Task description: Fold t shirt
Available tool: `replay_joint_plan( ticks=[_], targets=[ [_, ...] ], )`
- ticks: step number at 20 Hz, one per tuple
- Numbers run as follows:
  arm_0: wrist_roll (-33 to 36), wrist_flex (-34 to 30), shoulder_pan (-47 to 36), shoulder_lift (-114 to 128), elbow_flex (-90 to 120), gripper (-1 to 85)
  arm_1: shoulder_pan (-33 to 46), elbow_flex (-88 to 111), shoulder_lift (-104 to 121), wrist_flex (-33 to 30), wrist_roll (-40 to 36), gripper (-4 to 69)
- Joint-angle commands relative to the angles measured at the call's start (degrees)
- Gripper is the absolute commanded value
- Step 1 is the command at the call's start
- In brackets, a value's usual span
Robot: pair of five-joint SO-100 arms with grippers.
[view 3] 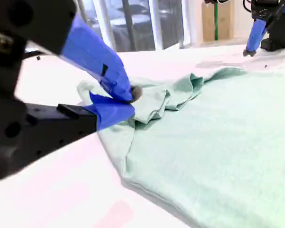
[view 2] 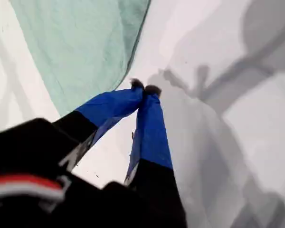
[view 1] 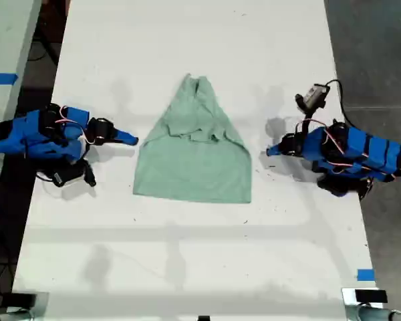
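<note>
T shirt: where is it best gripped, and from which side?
On the t shirt, likely the wide hem corners, each from its own side of the exterior view. The hem lies flat there, while the narrower part is rumpled.

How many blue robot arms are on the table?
2: one arm at the exterior view's left of the t shirt, the other arm at its right. None appears hidden.

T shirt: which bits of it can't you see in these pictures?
- Exterior view: the sleeves and neck of the t shirt are tucked under its own folds.
- First wrist view: most of it is cut off by the picture's edge.
- Second wrist view: some cloth is hidden behind my second gripper and its blurry fingers.
</note>
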Motion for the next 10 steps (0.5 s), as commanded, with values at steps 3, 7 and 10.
replay_joint_plan(
  ticks=[3, 7, 10],
  targets=[
    [-2.11, 0.53, 0.18, 0.35, 0.97, 0.0, -1.32, 2.46, 0.88, 3.87, 13.36, 0.4],
    [-2.29, 0.70, 0.70, 0.35, 0.97, 0.0, -1.41, 2.64, 0.88, 2.90, 14.77, 0.4],
    [-2.90, 0.97, 0.70, 0.35, 0.97, 0.0, -1.14, -1.49, 0.88, 1.58, 13.71, 0.3]
  ],
)
